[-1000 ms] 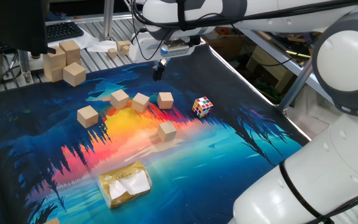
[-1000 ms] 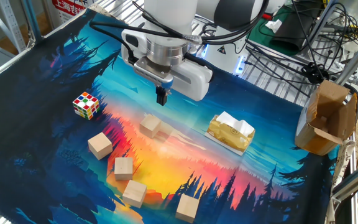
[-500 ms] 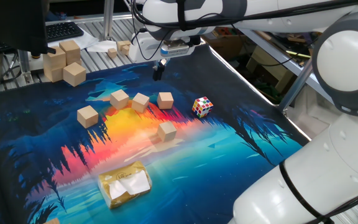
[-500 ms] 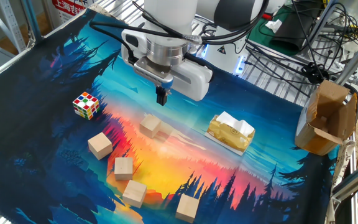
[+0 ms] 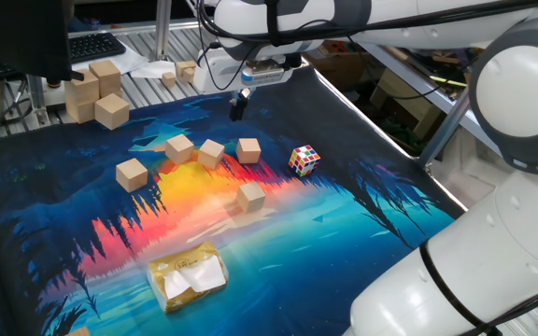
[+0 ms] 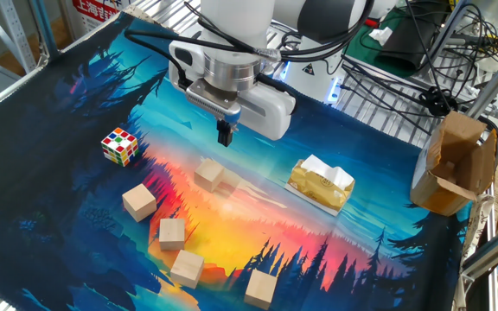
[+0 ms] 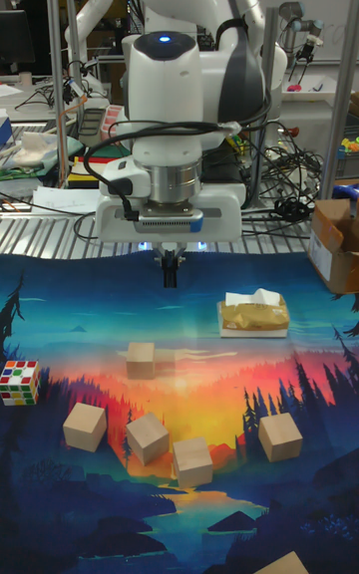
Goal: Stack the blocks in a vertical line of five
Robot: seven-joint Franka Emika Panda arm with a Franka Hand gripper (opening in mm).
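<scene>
Five blocks (image 6: 208,174) loose mid-mat, none stacked; gripper (image 6: 225,134) fingers together, empty above mat — descending closed would knock one away.

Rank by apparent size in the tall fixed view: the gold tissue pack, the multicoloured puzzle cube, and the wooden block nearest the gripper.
1. Gold tissue pack, clearly largest.
2. Puzzle cube.
3. The block nearest the gripper.

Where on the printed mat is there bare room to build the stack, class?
Bare room lies on the mat beyond the puzzle cube, and between the tissue pack and the cardboard box. It is crowded around the five blocks, below the gripper.
</scene>
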